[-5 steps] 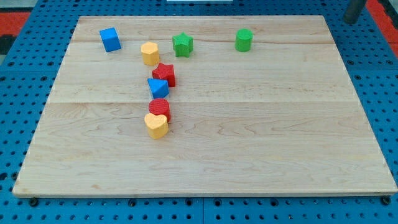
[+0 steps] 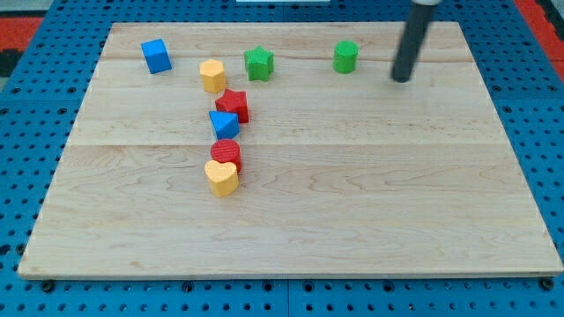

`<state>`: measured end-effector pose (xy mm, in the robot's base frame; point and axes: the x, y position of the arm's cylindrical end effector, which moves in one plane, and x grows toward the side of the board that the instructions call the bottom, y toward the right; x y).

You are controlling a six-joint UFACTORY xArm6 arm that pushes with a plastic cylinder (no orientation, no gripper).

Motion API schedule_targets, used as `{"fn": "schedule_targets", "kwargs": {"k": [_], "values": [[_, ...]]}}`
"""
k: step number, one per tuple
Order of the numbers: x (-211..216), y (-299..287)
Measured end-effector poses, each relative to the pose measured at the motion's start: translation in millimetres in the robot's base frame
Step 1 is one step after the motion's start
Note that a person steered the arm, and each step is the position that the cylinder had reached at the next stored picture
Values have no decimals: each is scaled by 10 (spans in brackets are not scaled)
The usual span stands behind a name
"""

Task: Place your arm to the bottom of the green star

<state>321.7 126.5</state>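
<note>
The green star (image 2: 259, 63) lies near the top of the wooden board (image 2: 352, 194), left of centre. My tip (image 2: 402, 78) is at the end of the dark rod that comes down from the view's top right. It stands far to the right of the star, just right of and slightly below the green cylinder (image 2: 345, 56). It touches no block.
A yellow block (image 2: 211, 76) sits left of the star, a blue cube (image 2: 156, 55) further left. Below the star run a red star (image 2: 233, 105), a blue triangular block (image 2: 224, 124), a red cylinder (image 2: 226, 153) and a yellow heart (image 2: 222, 177).
The rod has moved from the top right corner, off the board, leftward and downward onto the board beside the green cylinder. No block has moved.
</note>
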Motion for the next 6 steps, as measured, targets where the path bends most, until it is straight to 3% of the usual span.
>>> {"fn": "schedule_targets", "kwargs": {"k": [1,4,6], "values": [[-43,-739],[69,-1607],[-37,-1499]]}}
